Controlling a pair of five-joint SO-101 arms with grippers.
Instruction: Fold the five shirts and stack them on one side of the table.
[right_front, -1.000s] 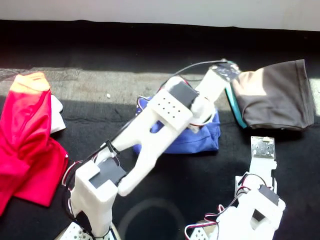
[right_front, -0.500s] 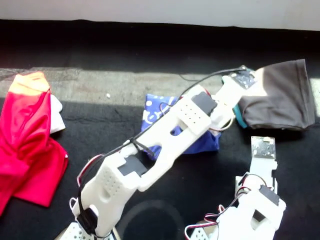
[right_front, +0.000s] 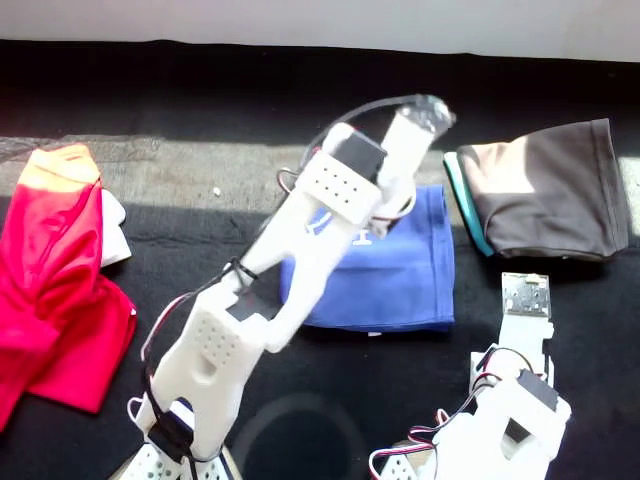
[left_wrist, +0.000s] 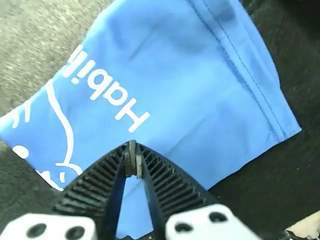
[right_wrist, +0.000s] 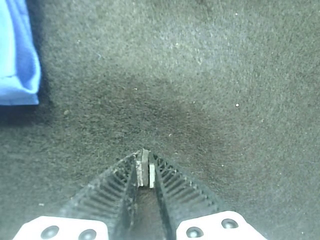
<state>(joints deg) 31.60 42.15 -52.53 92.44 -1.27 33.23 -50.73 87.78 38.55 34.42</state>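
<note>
In the high view, the blue shirt (right_front: 385, 265) lies in the middle of the worktop (right_front: 200, 170). It looks flat and square, so you can count it as folded, I think. Just beside the blue shirt, on the right arm's side, sits a brown shirt (right_front: 550, 195), also folded. It rests on a teal shirt (right_front: 462, 205) whose edge peeks out below it. That looks like your stack, two shirts high. Well apart from the blue shirt, on the other side, a red shirt (right_front: 55, 270) lies in a messy heap. A bit of white shirt (right_front: 113, 230) pokes out from behind the red one. Neither of those two looks folded. So my guess is two stacked, one folded but not yet stacked, and two left to fold. The left arm (right_front: 300, 270) stretches across the blue shirt. The right arm (right_front: 510, 420) sits near the blue shirt's closest corner.

In the left wrist view, your left pincer (left_wrist: 133, 160) hangs over the blue shirt (left_wrist: 165, 85). Its tips are pressed together, and I see no cloth between them.

In the right wrist view, your right pincer (right_wrist: 145, 170) is also pressed together with nothing in it. It points at the bare worktop (right_wrist: 225, 75), near one corner of the blue shirt (right_wrist: 17, 55).
</note>
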